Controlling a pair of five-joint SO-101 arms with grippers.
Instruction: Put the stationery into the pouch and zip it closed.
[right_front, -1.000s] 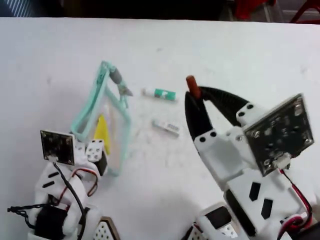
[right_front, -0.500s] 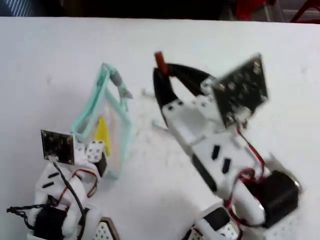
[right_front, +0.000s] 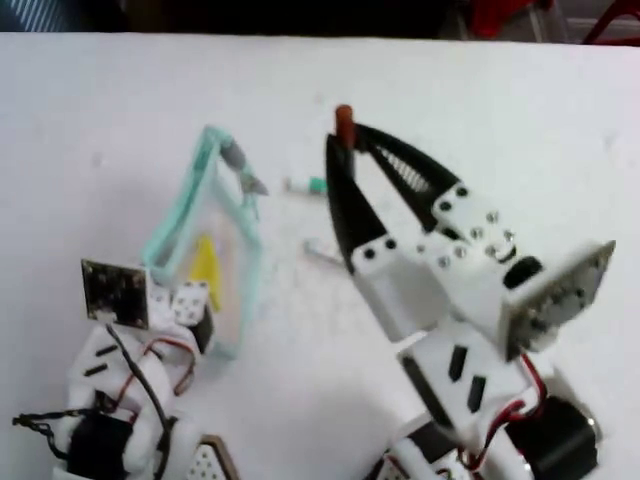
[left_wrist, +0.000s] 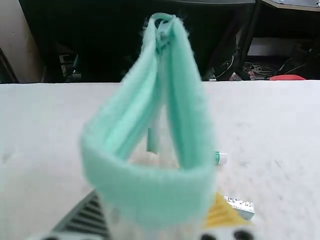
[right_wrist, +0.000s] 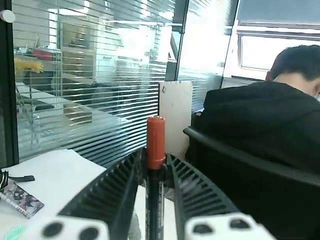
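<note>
The right end effector (right_front: 345, 150) is clenched on a marker (right_front: 344, 122) with an orange cap, and in its own wrist view the marker (right_wrist: 155, 142) stands straight up between the ribbed jaws. The pouch (right_front: 215, 235), clear with a teal zip rim, stands on edge at about 8 o'clock from the marker, with its mouth gaping. The left end effector (left_wrist: 155, 230) appears to be grasping its near end. A yellow item (right_front: 205, 262) is already inside. The chief risk, as I judge it, is the entry. The mouth is narrow and the marker is held upright, so it must tilt well over to go in. If it catches the teal rim or the grey zip pull (right_front: 240, 165), it could fold the opening shut or drag the pouch out of the left grip. The marker could also pivot between the ribbed jaws and fall short onto the bench (right_front: 520, 100). Two loose pieces lie near the right arm. A green-and-white stick (right_front: 305, 185) is at 7 o'clock from the marker, and a small white labelled piece (right_front: 320, 250) is half under the jaw, so a low sweep could knock either away. The white piece (left_wrist: 240, 205) carries print, but none of it is legible.
</note>
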